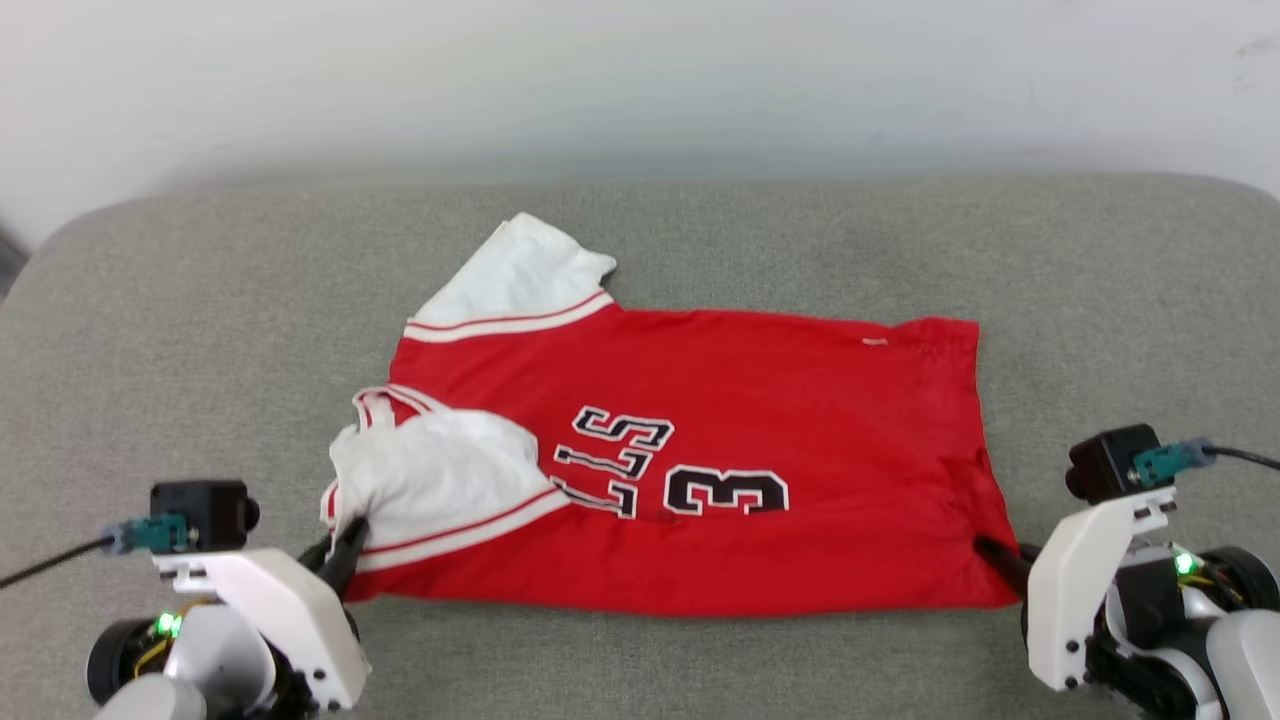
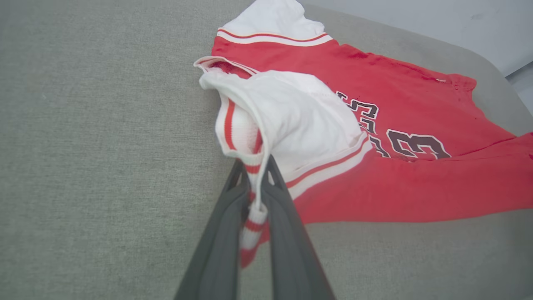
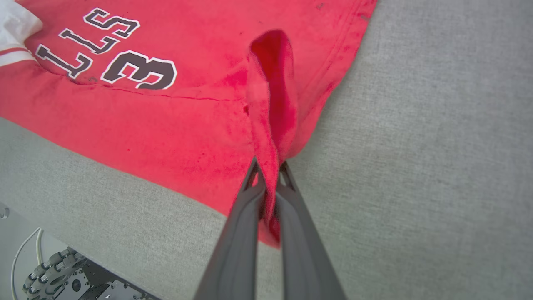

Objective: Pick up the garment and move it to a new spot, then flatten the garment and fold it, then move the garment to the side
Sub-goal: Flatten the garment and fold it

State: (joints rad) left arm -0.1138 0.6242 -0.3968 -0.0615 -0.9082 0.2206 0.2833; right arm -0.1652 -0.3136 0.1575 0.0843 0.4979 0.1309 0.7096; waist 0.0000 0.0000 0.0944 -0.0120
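The garment [image 1: 720,400] is a red jersey with white sleeves and black lettering, lying sideways across the grey padded table [image 1: 200,330]. Its near half is folded up over the front. My left gripper [image 1: 345,545] is shut on the striped trim beside the near white sleeve [image 2: 250,166]; the trim runs down between the two dark fingers [image 2: 220,233]. My right gripper [image 1: 995,555] is shut on the near corner of the red hem [image 3: 270,166], which stands up in a pinched ridge. The far sleeve [image 1: 520,270] lies flat at the back left.
The grey padded surface stretches wide on all sides of the jersey, with a pale wall [image 1: 640,80] behind it. In the right wrist view, the robot's wheeled base [image 3: 54,279] and a white cable show below the table's near edge.
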